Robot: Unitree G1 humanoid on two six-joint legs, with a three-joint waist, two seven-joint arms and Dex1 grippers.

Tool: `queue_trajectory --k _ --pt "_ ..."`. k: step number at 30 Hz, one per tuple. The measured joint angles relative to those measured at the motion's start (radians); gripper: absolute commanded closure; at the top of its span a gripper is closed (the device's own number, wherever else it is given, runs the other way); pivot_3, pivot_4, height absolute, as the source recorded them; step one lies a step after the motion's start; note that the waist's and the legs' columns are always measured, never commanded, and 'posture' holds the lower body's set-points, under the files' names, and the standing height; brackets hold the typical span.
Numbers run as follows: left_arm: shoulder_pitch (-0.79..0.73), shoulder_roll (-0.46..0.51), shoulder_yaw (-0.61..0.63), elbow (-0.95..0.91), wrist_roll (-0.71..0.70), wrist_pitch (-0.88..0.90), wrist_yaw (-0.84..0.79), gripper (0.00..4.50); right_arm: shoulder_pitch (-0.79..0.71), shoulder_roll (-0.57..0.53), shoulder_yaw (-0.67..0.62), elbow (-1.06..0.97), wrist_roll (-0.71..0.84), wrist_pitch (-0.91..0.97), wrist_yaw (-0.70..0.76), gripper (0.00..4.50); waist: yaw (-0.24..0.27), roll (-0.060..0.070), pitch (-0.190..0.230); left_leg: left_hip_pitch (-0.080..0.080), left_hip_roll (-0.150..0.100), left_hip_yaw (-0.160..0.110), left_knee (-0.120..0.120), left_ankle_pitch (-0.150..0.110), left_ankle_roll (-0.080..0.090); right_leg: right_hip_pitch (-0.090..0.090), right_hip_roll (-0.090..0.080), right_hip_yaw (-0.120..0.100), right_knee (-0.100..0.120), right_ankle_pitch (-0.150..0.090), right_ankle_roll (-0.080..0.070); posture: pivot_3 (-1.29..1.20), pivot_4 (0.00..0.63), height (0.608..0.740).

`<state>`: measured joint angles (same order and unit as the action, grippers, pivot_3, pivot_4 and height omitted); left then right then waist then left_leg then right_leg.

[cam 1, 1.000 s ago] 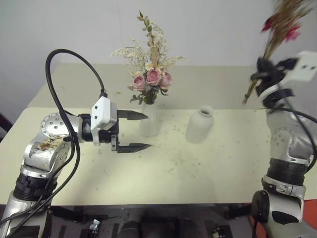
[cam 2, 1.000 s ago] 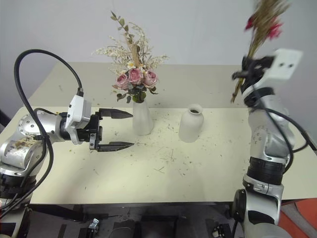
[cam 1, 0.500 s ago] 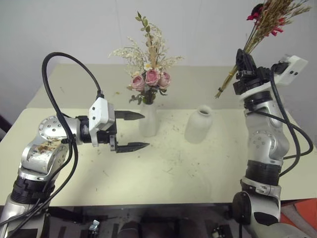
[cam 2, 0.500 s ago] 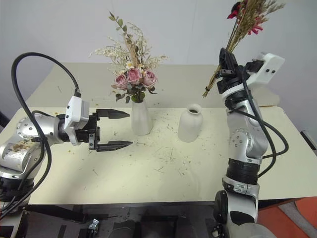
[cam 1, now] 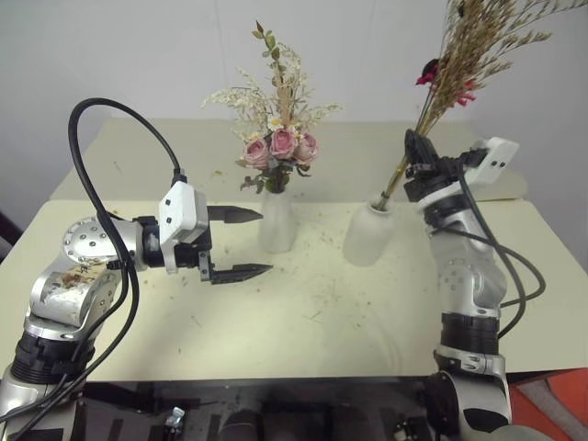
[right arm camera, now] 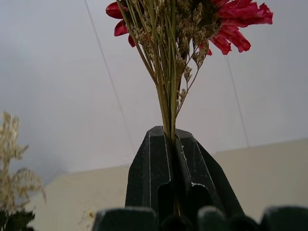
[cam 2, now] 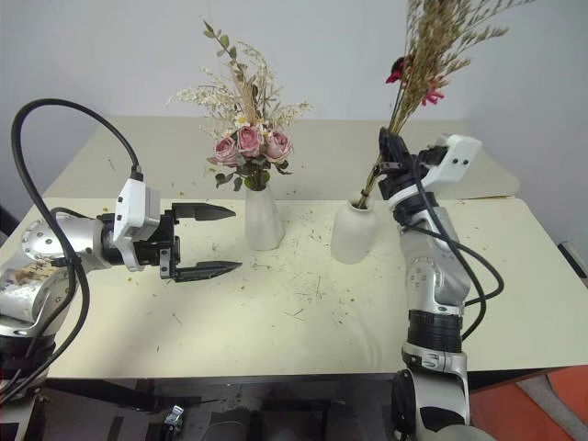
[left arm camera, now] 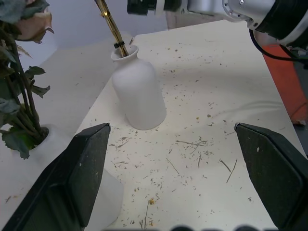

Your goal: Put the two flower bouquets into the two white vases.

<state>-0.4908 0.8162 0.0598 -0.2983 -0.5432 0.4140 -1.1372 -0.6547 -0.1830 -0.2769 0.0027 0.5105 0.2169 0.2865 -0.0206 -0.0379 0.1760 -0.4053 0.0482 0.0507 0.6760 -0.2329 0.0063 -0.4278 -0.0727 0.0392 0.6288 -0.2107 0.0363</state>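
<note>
Dried sprigs (cam 1: 459, 64) with a red flower (right arm camera: 240, 14), stems clamped between the shut fingers of the right gripper (cam 1: 415, 163), stem tips just at or barely inside the mouth of the short vase (cam 1: 369, 235); from the left wrist view, stems meeting the rim at a slant, depth inside not clear. Judged best done by keeping the stems over the neck, bringing them nearer upright, sinking them straight down until well inside, and only then letting go, since a slanted push could catch the rim or tip the vase. Rose bouquet (cam 1: 280, 147) already standing in the tall vase (cam 1: 276, 220), near the short vase but apart from it, so half the task looks done. Left gripper (cam 1: 241, 243) hanging just beside the tall vase, jaws wide open and holding nothing, pointing across toward both vases; not in the path of the sprigs. Cream table (cam 1: 303, 322) strewn with dry plant crumbs and bits of stalk around both vases. Plain pale wall behind. Main risks, by judgement: tall top-heavy sprigs leaning over once freed, and loose outer stems missing the narrow neck
</note>
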Motion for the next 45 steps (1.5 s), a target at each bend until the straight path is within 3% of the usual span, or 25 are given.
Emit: queue_trajectory --k 9,23,33,45 --pt "0.004 0.000 0.000 -0.001 0.000 0.000 0.007 0.00 0.028 0.000 0.034 0.019 -0.041 -0.067 0.042 4.49 0.000 0.000 0.000 0.000 0.000 0.000 0.000 0.000 0.000 0.000 0.000 0.000 0.000 0.000 0.000 0.00 0.150 0.740" --pt "0.021 0.000 0.003 -0.004 -0.001 0.000 0.013 0.00 0.149 0.004 0.074 -0.045 -0.027 -0.090 0.149 0.03 0.001 0.000 0.000 0.000 0.000 0.000 0.000 0.000 0.000 0.000 0.000 0.000 0.000 0.000 0.000 0.00 0.150 0.740" --pt "0.021 0.002 0.003 -0.005 -0.001 0.000 0.013 0.00 0.282 -0.066 0.087 -0.146 -0.060 -0.090 0.172 0.03 0.003 0.000 0.000 0.000 0.000 0.000 0.000 0.000 0.000 0.000 0.000 0.000 0.000 0.000 0.000 0.00 0.150 0.740" --pt "0.043 0.004 0.021 -0.009 -0.005 0.000 0.018 0.00 0.516 -0.378 -0.022 -0.283 0.069 -0.047 0.444 0.03 0.007 0.000 0.000 0.002 0.000 0.000 0.000 0.000 0.000 0.002 0.000 0.000 -0.001 -0.001 0.000 0.00 0.150 0.740"
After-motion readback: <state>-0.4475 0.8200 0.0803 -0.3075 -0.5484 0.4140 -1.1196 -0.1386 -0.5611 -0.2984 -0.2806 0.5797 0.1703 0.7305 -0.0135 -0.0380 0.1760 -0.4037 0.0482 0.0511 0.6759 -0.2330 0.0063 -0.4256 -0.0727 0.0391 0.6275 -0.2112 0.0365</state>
